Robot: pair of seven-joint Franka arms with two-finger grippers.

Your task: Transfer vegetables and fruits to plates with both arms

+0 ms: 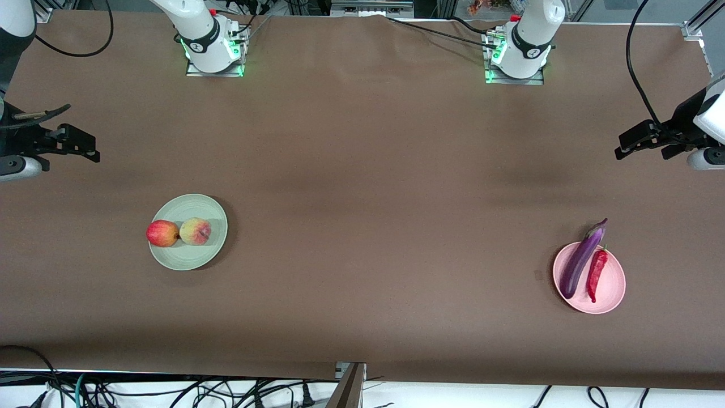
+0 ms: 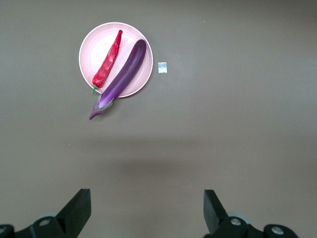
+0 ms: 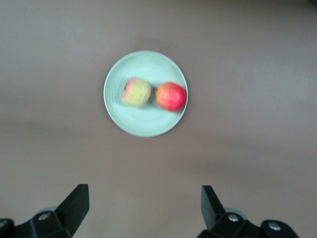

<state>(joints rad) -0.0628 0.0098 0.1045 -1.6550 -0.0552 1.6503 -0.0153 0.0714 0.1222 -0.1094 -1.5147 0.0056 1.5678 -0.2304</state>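
The pale pink plate (image 1: 613, 290) lies toward the left arm's end of the table. On it rest the purple eggplant (image 1: 580, 260), whose cap sticks out over the rim, and the red chili (image 1: 596, 273) beside it. The mint green plate (image 1: 190, 259) toward the right arm's end carries the red apple (image 1: 162, 233) and the peach (image 1: 195, 231), which touch. My left gripper (image 1: 637, 141) (image 2: 147, 198) hangs open and empty over bare table, apart from the pink plate (image 2: 96, 47). My right gripper (image 1: 79, 144) (image 3: 144, 194) hangs open and empty too, apart from the green plate (image 3: 143, 124).
A small pale scrap (image 1: 538, 275) (image 2: 162, 68) lies on the brown table beside the pink plate. Both arm bases stand along the table edge farthest from the front camera. Cables (image 1: 170, 391) and a metal bracket (image 1: 348, 385) run along the nearest edge.
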